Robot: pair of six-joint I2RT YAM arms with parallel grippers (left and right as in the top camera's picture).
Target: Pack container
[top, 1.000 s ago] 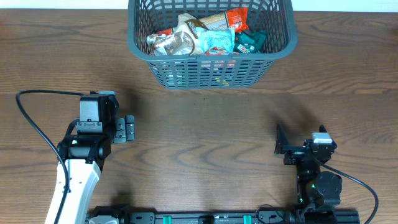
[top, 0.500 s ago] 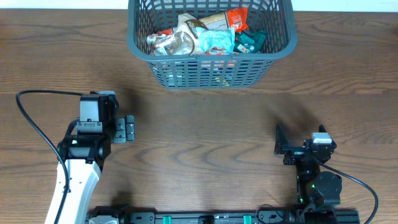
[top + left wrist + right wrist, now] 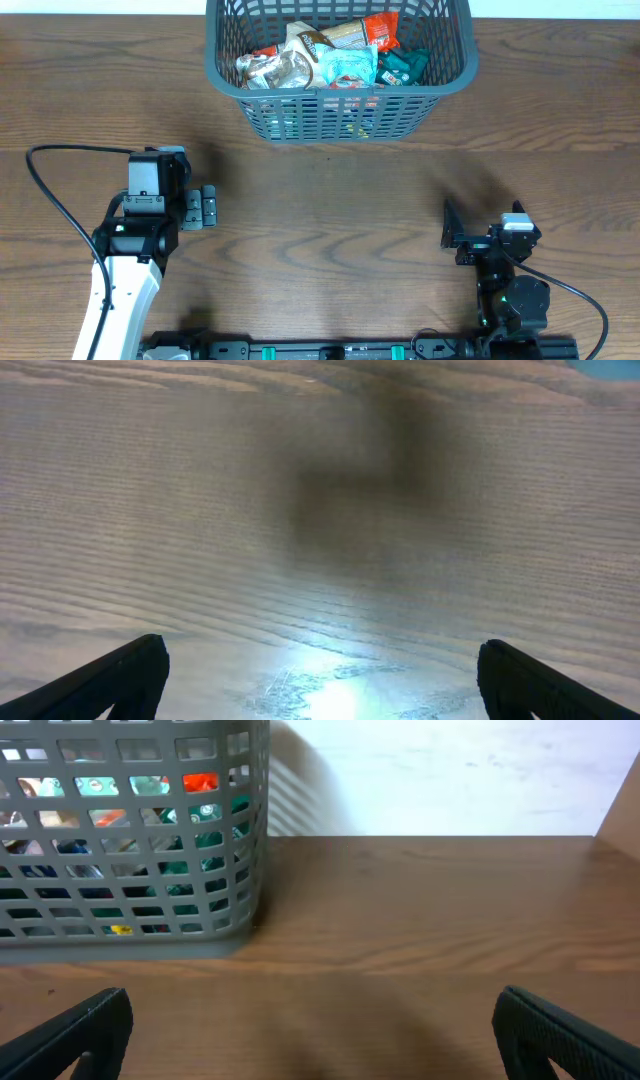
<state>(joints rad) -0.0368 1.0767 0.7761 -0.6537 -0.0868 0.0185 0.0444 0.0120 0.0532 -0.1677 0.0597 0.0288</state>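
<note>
Nothing has shifted in the last second. The large dark grey slatted plastic container (image 3: pixel 330 115) stands at the far edge of the brown wooden surface (image 3: pixel 330 230), heaped with colourful snack packets (image 3: pixel 330 55), so packing looks finished. The left pincer (image 3: pixel 207 207) and right pincer (image 3: pixel 452 232) gape open and empty, with broad bare wood between them and the container.

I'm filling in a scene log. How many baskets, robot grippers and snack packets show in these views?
Dark grey slatted plastic basket: 1
Black two-finger grippers: 2 (left gripper, right gripper)
Crinkly snack packets distinguishable on top of the pile: 5 (brown, cream, pale blue, orange-red, teal); others may be buried
Total: 8
</note>
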